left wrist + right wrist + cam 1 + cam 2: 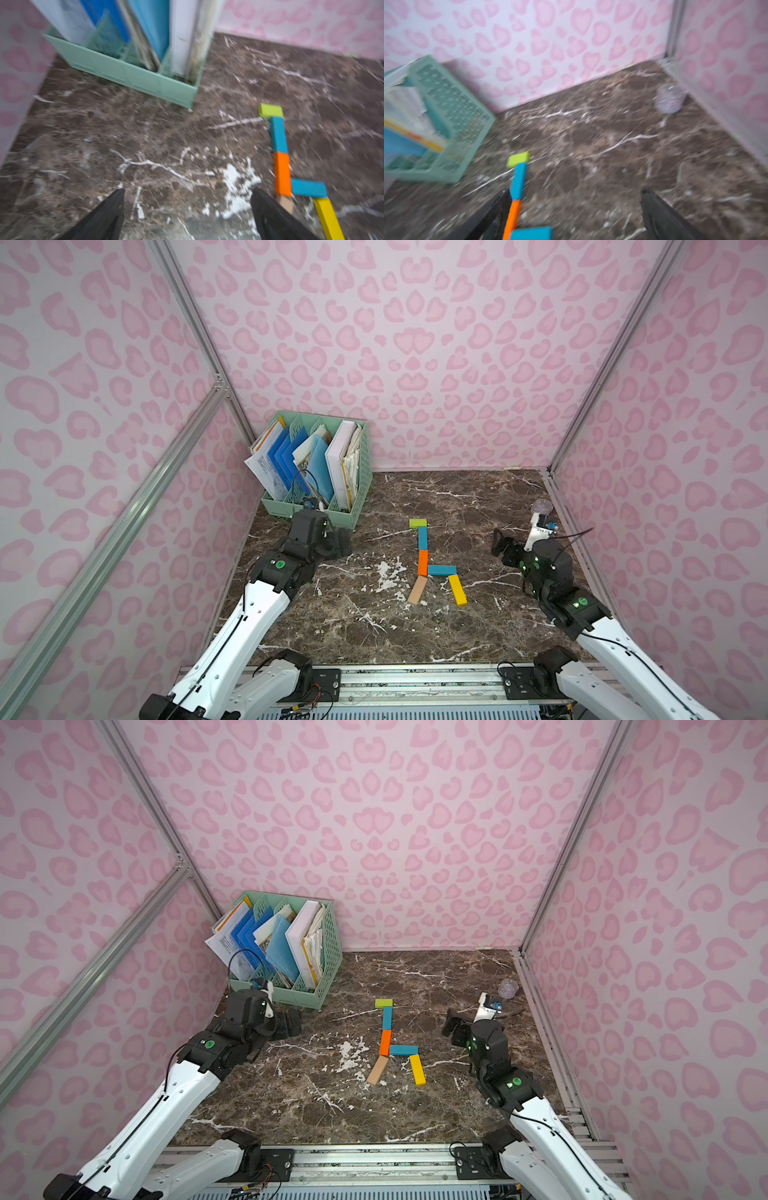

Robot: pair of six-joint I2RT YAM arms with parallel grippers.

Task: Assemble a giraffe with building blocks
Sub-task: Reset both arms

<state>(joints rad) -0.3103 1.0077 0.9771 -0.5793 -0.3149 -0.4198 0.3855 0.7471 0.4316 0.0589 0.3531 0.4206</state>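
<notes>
The mint-green file rack (357,472) stands in the far left corner, with papers leaning out of it. The left arm (266,605) has its wrist near the rack's low front wall, so I judge that a careless swing from there could clip the rack or those papers. That arm reaches forward over the worktop (374,635) with its wrist bent down and turned toward the middle. Its jaws are spread wide and hold nothing, as the left wrist view shows. In the middle the giraffe (423,562) lies flat on the worktop and looks complete. It has a lime-green head (418,523) at the far end, a teal-and-orange neck (422,549) and a teal body (441,570). A tan leg (417,590) and a yellow leg (457,590) splay toward the robot. The pieces only abut, so the main risk I see is either arm sweeping low across the centre and nudging one out of line. The two legs look most exposed. The right arm (548,568) reaches forward near the right wall with its wrist turned inward. Its jaws are likewise wide and empty, well apart from the figure. A small clear round object (542,506) beyond it by the wall could be knocked.
</notes>
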